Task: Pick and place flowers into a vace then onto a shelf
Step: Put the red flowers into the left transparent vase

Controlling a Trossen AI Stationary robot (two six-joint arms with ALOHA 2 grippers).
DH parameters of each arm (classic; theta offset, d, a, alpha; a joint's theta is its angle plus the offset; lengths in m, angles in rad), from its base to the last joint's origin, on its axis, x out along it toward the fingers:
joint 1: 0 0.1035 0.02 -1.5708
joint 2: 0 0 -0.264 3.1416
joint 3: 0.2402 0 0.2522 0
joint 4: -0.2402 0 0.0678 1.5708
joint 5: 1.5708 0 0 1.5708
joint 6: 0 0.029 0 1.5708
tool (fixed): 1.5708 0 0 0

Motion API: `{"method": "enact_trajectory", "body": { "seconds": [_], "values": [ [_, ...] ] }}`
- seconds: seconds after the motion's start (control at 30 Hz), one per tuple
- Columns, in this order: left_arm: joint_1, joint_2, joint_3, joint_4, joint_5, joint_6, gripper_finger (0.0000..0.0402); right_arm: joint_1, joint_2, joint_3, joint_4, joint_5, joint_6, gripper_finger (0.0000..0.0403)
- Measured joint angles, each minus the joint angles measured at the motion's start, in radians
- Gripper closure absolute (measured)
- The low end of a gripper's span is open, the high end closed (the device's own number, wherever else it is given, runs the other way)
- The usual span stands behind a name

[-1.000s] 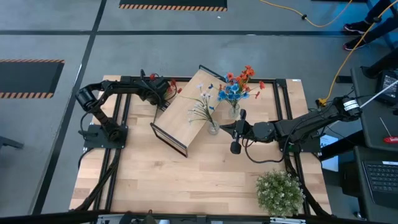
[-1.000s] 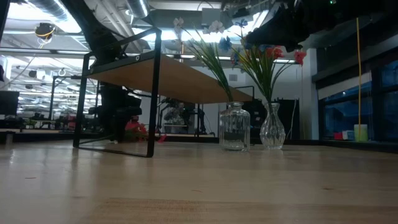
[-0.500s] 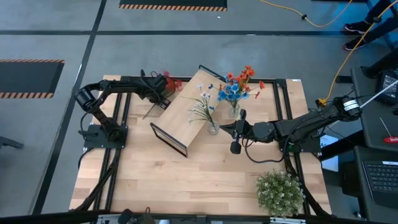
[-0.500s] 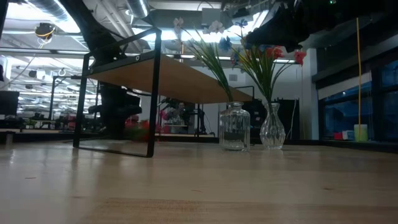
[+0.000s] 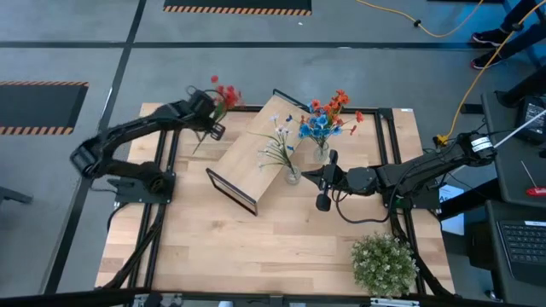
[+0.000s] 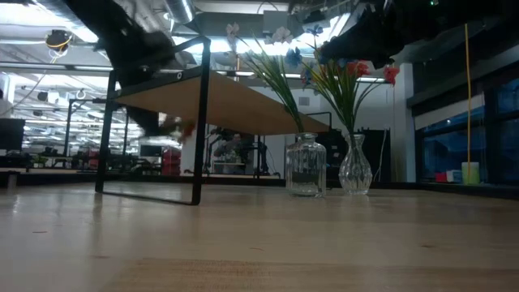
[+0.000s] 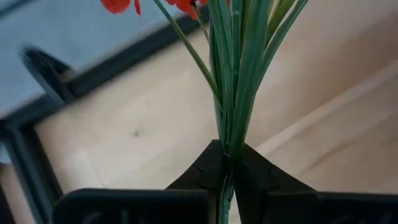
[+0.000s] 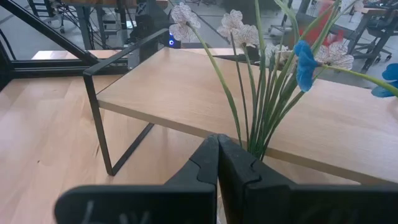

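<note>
Left gripper [image 5: 207, 109] clamping red flowers [image 5: 225, 95] by the stems, holding them off the table near the far left corner, beside the shelf [image 5: 260, 145]. Right gripper [image 5: 314, 176] idling pinched empty beside the jar [image 5: 293, 175] of white flowers.
</note>
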Motion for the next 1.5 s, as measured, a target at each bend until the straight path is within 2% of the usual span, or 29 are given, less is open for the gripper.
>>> {"method": "enact_trajectory", "body": {
  "seconds": [0.37, 0.5, 0.63, 0.7, 0.83, 1.0, 1.07, 1.27, 1.5],
  "values": [
    [-0.002, -0.408, 0.0, 0.008, 0.082, 0.0, 0.0383, 0.0, 0.0, 0.0, 0.001, 0.0, -0.002, 0.0398],
    [-0.005, -0.508, 0.0, 0.062, 0.196, 0.004, 0.0383, 0.0, 0.0, 0.0, 0.028, 0.0, -0.006, 0.0398],
    [-0.035, -0.569, 0.0, 0.145, 0.343, 0.041, 0.0384, 0.0, 0.0, 0.0, 0.086, 0.0, -0.035, 0.0398],
    [-0.059, -0.587, 0.001, 0.19, 0.384, 0.042, 0.0384, 0.0, 0.0, 0.0, 0.122, 0.0, -0.064, 0.0398],
    [-0.121, -0.597, 0.001, 0.263, 0.4, 0.046, 0.0385, 0.0, 0.0, 0.0, 0.2, -0.016, -0.117, 0.0397],
    [-0.227, -0.571, -0.075, 0.5, 0.403, 0.053, 0.0385, -0.001, 0.0, 0.0, 0.298, -0.186, -0.196, 0.0395],
    [-0.264, -0.551, -0.101, 0.588, 0.403, 0.044, 0.0385, 0.0, 0.0, 0.0, 0.329, -0.22, -0.226, 0.0388],
    [-0.383, -0.48, -0.114, 0.743, 0.403, 0.034, 0.0386, -0.001, 0.0, 0.0, 0.368, -0.227, -0.241, 0.0344],
    [-0.541, -0.354, -0.097, 0.837, 0.402, 0.122, 0.0386, -0.001, 0.0, 0.001, 0.43, -0.227, -0.238, 0.0291]
  ]
}}
